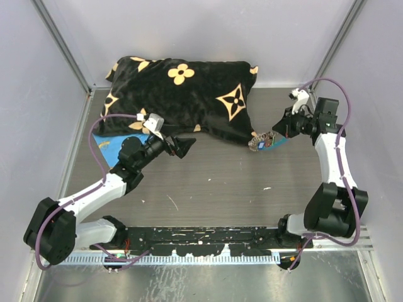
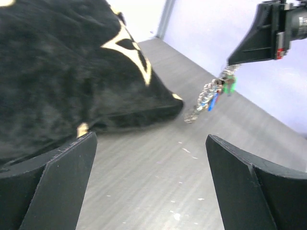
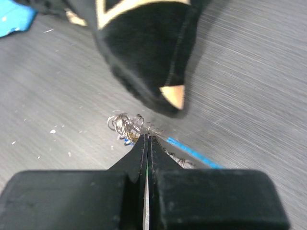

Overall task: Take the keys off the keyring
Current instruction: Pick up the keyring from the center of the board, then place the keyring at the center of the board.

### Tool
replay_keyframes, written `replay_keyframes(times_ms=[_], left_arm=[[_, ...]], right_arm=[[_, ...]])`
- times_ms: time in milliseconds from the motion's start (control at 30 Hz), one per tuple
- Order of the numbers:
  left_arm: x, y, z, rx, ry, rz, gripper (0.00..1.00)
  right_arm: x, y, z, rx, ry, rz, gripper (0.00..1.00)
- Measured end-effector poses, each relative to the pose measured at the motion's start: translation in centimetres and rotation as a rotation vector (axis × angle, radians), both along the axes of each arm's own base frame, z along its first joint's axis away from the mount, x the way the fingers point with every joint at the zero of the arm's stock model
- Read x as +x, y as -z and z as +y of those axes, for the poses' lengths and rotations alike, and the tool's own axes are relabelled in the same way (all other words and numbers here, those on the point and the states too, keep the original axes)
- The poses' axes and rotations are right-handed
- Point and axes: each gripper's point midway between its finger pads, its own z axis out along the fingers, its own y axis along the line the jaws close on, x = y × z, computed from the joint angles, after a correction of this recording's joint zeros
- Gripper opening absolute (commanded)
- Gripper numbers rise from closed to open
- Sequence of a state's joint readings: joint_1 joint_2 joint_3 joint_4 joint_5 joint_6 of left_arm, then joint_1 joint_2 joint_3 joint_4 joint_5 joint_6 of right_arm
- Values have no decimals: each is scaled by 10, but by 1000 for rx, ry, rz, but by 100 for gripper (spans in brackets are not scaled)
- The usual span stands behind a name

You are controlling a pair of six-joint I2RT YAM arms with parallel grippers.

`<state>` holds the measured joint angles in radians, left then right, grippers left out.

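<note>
The biggest risk sits right at the right gripper [image 3: 146, 141]. Its fingers are pressed fully together with no gap showing, and they hold the keyring [image 2: 207, 96] only by a thin bit of metal at the very tips. A pinch that slight could let the loop slide out or swivel, and the whole bunch would drop back onto the tabletop [image 1: 214, 182] in a heap.

From that pinch the grey chain-like loop hangs down at a slant. The keys [image 2: 229, 86] are bunched close under the fingertips, with green and blue heads showing among the links. The low end of the chain reaches toward the corner of the black pillow [image 1: 182, 94], and I cannot tell whether it touches the tabletop or the pillow. If it drags there, a link could snag in the plush and tug the ring out of the grip.

The keys are tiny and tangled in the loops. I judge that a second grip could easily close on chain rather than on a key head, or take several keys at once.

The left gripper [image 1: 181, 146] is well apart from the bunch, with its fingers spread wide and holding nothing. It points across the bare tabletop toward the hanging ring. Coming in fast, it could knock the dangling chain aside. A blue sheet [image 1: 113, 150] lies partly under the pillow's far-left end, away from all this.
</note>
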<state>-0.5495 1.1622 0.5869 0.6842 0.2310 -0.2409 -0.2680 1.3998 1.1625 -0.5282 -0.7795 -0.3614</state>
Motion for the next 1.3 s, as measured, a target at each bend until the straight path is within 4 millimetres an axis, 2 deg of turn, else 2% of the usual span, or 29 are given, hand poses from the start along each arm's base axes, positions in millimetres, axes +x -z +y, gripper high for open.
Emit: replay_keyframes(times_ms=[233, 400, 500, 533, 733, 900, 1067, 1300], left_arm=[[-27, -7, -22, -82, 167, 49, 95], [-51, -1, -42, -73, 251, 45, 91], [-59, 6, -52, -74, 275, 73, 88], [-59, 11, -54, -78, 276, 94, 84], [-54, 48, -52, -100, 211, 252, 75], [-50, 66, -47, -115, 141, 347, 75], [-42, 93, -41, -90, 53, 470, 74], [-32, 133, -51, -39, 15, 622, 74]], right_arm=[[-34, -14, 59, -38, -230, -72, 1], [-68, -14, 109, -57, -465, -117, 1], [-86, -10, 137, -66, -600, -134, 1], [-93, -7, 145, -69, -639, -132, 1], [-116, 9, 173, -105, -777, -126, 1], [-124, 23, 182, -168, -841, -118, 1], [-119, 37, 168, -277, -830, -123, 1], [-122, 58, 150, -379, -826, -83, 1]])
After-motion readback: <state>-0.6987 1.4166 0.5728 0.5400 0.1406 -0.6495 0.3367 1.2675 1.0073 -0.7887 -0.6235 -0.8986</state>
